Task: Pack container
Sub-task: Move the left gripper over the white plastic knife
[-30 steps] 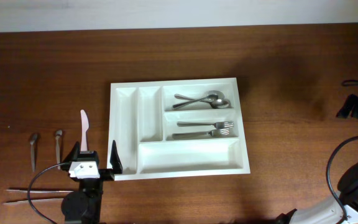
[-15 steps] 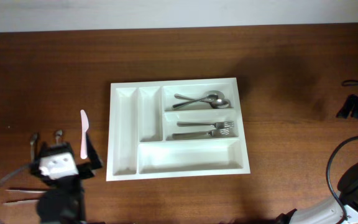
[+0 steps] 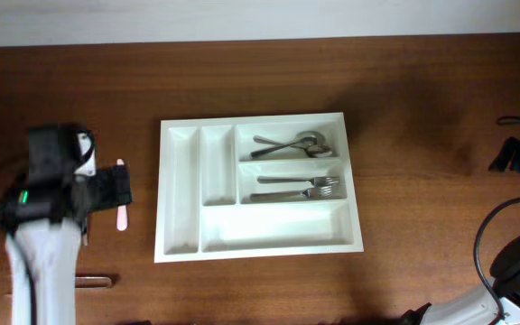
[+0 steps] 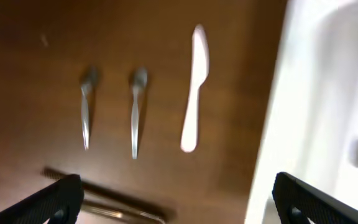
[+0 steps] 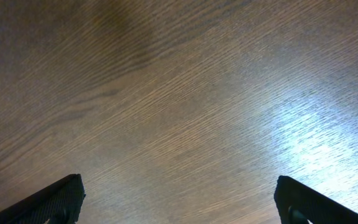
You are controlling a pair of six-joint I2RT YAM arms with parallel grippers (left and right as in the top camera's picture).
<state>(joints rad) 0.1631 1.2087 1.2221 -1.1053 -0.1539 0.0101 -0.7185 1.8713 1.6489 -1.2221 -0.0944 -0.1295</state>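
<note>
While both grippers stand with their jaws wide apart and hold nothing, the white cutlery tray (image 3: 260, 252) lies at the middle of the overhead frame on a dark wooden table (image 3: 422, 108).

Brown wood grain fills nearly the whole overhead view, with a pale strip of wall (image 3: 260, 18) along the top edge. Spoons (image 3: 292, 143) and forks (image 3: 298, 187) lie in the tray's two short compartments at upper right. The left gripper (image 4: 179, 202) hangs at the left of the frame near the tray's left rim, above a pale knife (image 4: 194, 87), two small spoons (image 4: 135, 111) and thin dark sticks (image 4: 114, 199), blurred, on the wood. The right gripper (image 5: 179, 199) faces bare grain with a bright glare patch at the right.
</note>
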